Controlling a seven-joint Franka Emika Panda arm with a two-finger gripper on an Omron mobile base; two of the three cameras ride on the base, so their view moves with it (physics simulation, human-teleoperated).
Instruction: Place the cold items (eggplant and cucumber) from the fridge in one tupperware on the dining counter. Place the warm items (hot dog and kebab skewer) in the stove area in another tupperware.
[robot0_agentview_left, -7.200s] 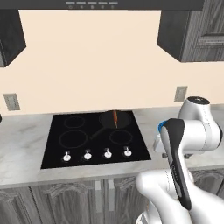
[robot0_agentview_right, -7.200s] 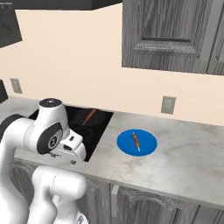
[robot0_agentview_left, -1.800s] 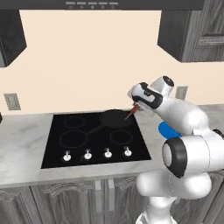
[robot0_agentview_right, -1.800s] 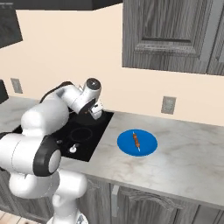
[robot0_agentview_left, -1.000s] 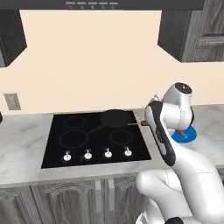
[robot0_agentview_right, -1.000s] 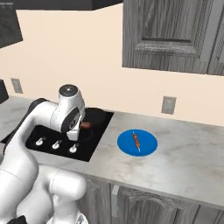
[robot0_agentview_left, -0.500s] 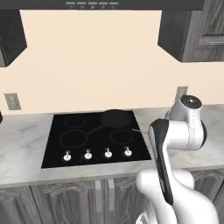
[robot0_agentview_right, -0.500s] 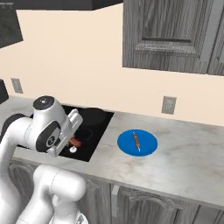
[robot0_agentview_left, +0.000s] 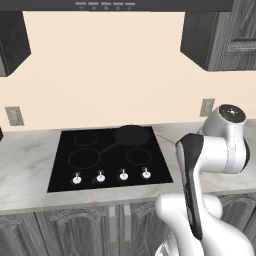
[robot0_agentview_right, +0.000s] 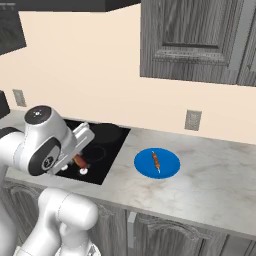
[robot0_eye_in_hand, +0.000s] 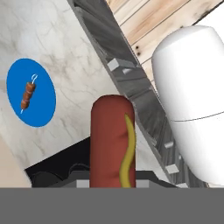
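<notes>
My gripper (robot0_eye_in_hand: 111, 175) is shut on the hot dog (robot0_eye_in_hand: 111, 140), a red sausage with a yellow mustard stripe that stands up between the fingers. From the right base view, the gripper (robot0_agentview_right: 79, 157) holds the hot dog (robot0_agentview_right: 80, 162) low over the cooktop's front right corner. The kebab skewer (robot0_agentview_right: 156, 161) lies on a blue plate (robot0_agentview_right: 171, 167) on the marble counter right of the stove; the skewer (robot0_eye_in_hand: 28, 95) and plate (robot0_eye_in_hand: 43, 107) also appear in the hand view. Eggplant, cucumber and tupperware are out of view.
A black pan (robot0_agentview_left: 132, 134) sits bare on the back right burner of the black cooktop (robot0_agentview_left: 65, 175). Knobs (robot0_agentview_left: 123, 175) line its front edge. Wall outlets (robot0_agentview_right: 192, 120) sit above the counter. Grey cabinets hang overhead at the right.
The arm has drawn back from the pan toward the base with the hot dog in its grip, folding high over the counter's front edge. The kebab skewer stayed on its plate.
</notes>
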